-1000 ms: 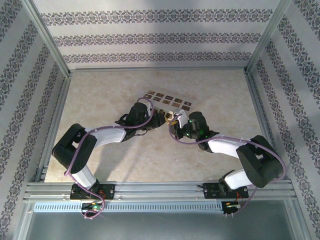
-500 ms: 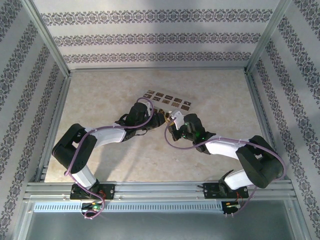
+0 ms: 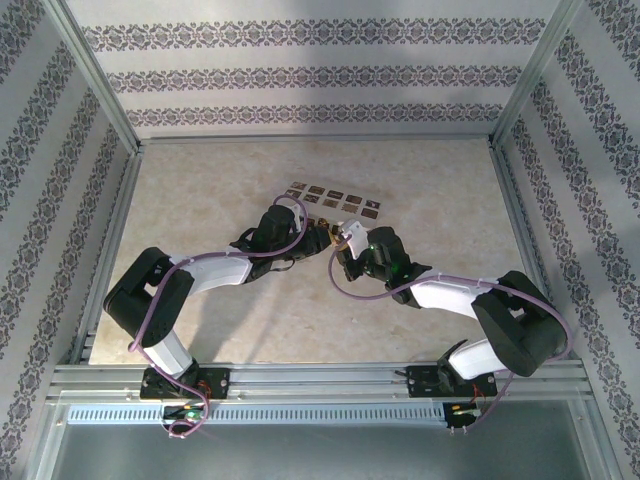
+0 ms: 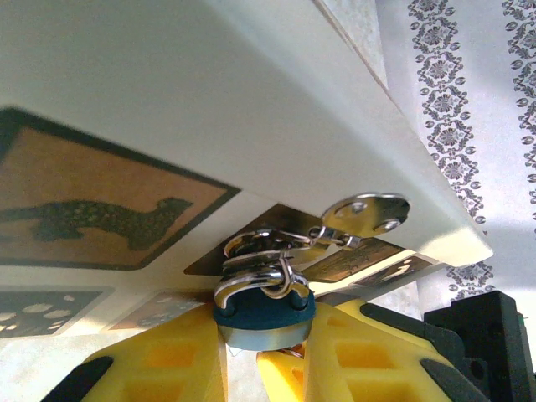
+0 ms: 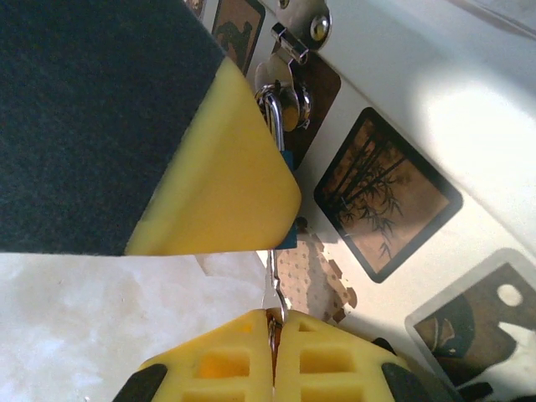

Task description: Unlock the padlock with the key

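The padlock has a small blue body, and its silvery loop hangs through a metal hasp on the cream box. My left gripper is shut on the padlock body, a yellow finger on each side. My right gripper is shut on the key, whose thin blade points up at the padlock's blue underside. The left finger hides whether the tip is in the keyhole. From above, both grippers meet at the box's front edge.
The cream box with dark patterned squares lies mid-table, behind both grippers. Aluminium rails and patterned walls frame the table. The right arm's forearm stretches across the right half of the table.
The right gripper with the key has shifted a little left and forward, closer to the padlock. The left arm has held still.
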Controlling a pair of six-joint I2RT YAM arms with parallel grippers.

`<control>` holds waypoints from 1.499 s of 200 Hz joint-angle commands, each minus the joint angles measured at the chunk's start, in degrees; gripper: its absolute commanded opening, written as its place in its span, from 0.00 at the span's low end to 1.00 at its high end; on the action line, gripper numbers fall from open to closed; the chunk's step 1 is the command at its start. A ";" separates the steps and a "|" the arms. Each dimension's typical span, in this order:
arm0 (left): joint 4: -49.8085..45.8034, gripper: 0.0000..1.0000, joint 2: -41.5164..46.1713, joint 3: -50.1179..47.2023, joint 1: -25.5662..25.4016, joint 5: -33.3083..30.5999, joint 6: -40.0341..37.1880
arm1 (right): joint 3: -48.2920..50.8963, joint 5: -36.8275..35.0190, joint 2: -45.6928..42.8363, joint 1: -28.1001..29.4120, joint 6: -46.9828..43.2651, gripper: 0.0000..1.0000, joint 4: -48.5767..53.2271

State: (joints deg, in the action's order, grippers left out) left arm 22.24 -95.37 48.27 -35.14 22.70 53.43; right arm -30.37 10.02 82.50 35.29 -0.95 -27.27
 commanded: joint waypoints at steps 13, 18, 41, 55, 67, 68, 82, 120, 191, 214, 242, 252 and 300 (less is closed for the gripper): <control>2.17 0.23 0.89 0.69 -1.00 4.99 -0.52 | -2.86 6.57 -0.96 -1.03 3.43 0.00 -7.45; 2.25 0.23 0.89 0.68 -0.99 5.03 -0.44 | -2.94 7.04 -1.08 -1.22 3.79 0.00 -7.74; 2.50 0.23 0.81 0.50 -0.99 5.09 -0.34 | -3.18 8.49 -0.99 -1.95 4.72 0.00 -9.00; 2.63 0.23 0.75 0.51 -0.99 5.13 -0.34 | -3.59 9.41 -0.76 -2.24 4.89 0.00 -9.44; 2.71 0.23 0.71 0.42 -0.99 5.25 -0.26 | -4.20 10.22 -0.36 -2.37 5.04 0.00 -9.80; 2.72 0.23 0.71 0.38 -0.99 5.21 -0.26 | -4.23 10.29 -0.38 -2.39 5.02 0.00 -9.81; 2.72 0.23 0.71 0.41 -0.99 5.32 -0.17 | -5.22 10.96 0.07 -2.37 4.99 0.00 -9.91; 2.63 0.23 0.71 0.32 -0.99 5.32 -0.17 | -7.05 12.41 0.57 -2.80 5.26 0.00 -10.38; 2.90 0.23 0.52 0.00 -0.99 5.22 -0.08 | -7.36 15.58 1.61 -3.61 7.33 0.00 -11.41; 2.98 0.23 0.28 0.07 -1.03 5.27 0.07 | -7.03 12.46 1.27 -2.96 5.20 0.00 -10.27; 3.21 0.23 -0.05 0.07 -0.99 5.41 0.24 | -6.63 9.31 1.21 -2.17 4.04 0.00 -10.26; 3.18 0.23 -0.16 0.17 -0.99 5.36 0.21 | -6.61 8.90 1.12 -1.93 3.85 0.00 -10.26; 4.13 0.23 -1.08 0.33 -0.99 5.69 0.73 | -6.92 12.21 1.66 -1.88 9.70 0.00 -11.49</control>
State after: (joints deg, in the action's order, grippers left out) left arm 24.82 -95.33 48.27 -34.39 21.32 53.47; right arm -33.65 17.80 84.58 32.03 5.19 -27.29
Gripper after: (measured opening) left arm 0.235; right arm 0.055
